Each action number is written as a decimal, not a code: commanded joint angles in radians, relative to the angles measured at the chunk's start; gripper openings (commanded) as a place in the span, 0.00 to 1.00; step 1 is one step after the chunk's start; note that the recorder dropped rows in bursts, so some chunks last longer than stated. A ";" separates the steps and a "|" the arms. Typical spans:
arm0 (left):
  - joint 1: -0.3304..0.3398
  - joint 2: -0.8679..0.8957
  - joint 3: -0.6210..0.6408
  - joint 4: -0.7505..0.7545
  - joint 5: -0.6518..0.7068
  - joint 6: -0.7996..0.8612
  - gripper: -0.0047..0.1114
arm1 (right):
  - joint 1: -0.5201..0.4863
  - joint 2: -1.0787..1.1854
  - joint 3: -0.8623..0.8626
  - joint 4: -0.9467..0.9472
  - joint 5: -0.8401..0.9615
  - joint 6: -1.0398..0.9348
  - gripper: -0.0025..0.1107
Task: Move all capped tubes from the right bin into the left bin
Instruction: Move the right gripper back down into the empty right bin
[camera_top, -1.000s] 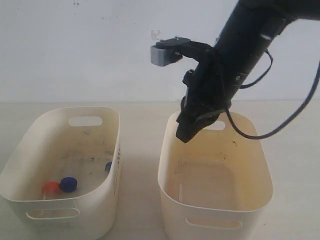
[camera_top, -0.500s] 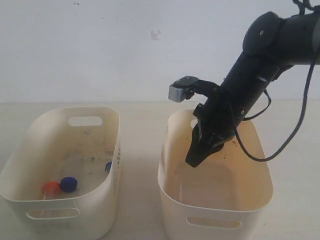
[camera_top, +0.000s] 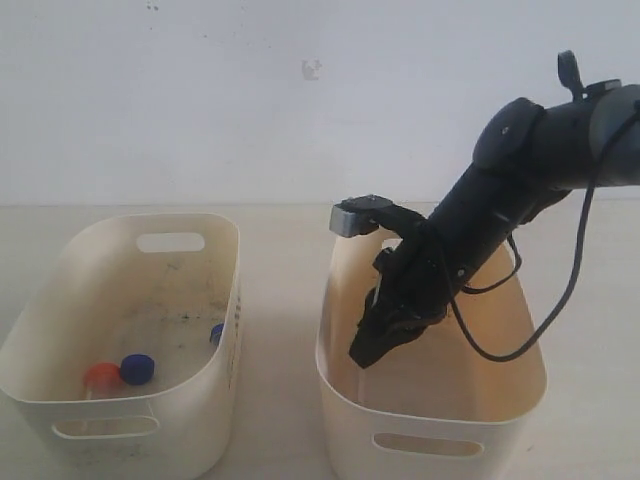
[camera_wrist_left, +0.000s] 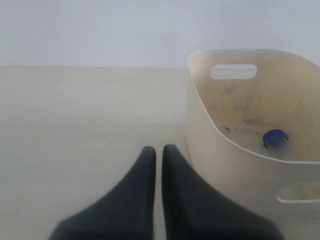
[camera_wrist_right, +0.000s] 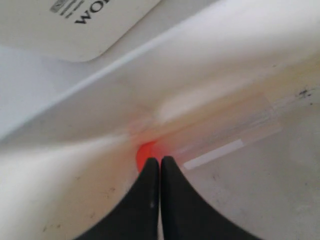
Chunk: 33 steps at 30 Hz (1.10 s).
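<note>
Inside the yellower right bin (camera_top: 520, 330), my right gripper (camera_top: 362, 352) is low down with its jaws shut and empty. In the right wrist view the gripper (camera_wrist_right: 160, 161) stands just before the red-orange cap (camera_wrist_right: 146, 154) of a clear capped tube (camera_wrist_right: 225, 135) lying on the floor against the bin's wall. The paler left bin (camera_top: 60, 260) holds a red-orange cap (camera_top: 100, 376) and two blue caps (camera_top: 137, 368) (camera_top: 216, 333). My left gripper (camera_wrist_left: 156, 150) is shut and empty over the table beside the left bin (camera_wrist_left: 200, 115), where a blue-capped tube (camera_wrist_left: 275, 137) shows. It is out of the exterior view.
The two bins stand side by side on a beige table (camera_top: 280, 300) before a white wall. The right arm's cable (camera_top: 560, 300) loops over the right bin's far rim. The left bin's white printed side (camera_wrist_right: 85, 25) shows beyond the right bin in the right wrist view.
The right arm has come down from above the right bin's rim, deep into the bin. The tubes in the left bin have not moved.
</note>
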 joint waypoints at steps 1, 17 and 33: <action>0.005 -0.004 0.003 -0.004 -0.003 0.002 0.08 | -0.005 -0.001 0.044 0.050 -0.123 -0.008 0.02; 0.005 -0.004 0.003 -0.004 -0.003 0.002 0.08 | -0.003 0.003 0.060 0.081 -0.164 -0.054 0.02; 0.005 -0.004 0.003 -0.004 -0.003 0.002 0.08 | 0.035 0.003 0.094 0.112 -0.233 -0.086 0.02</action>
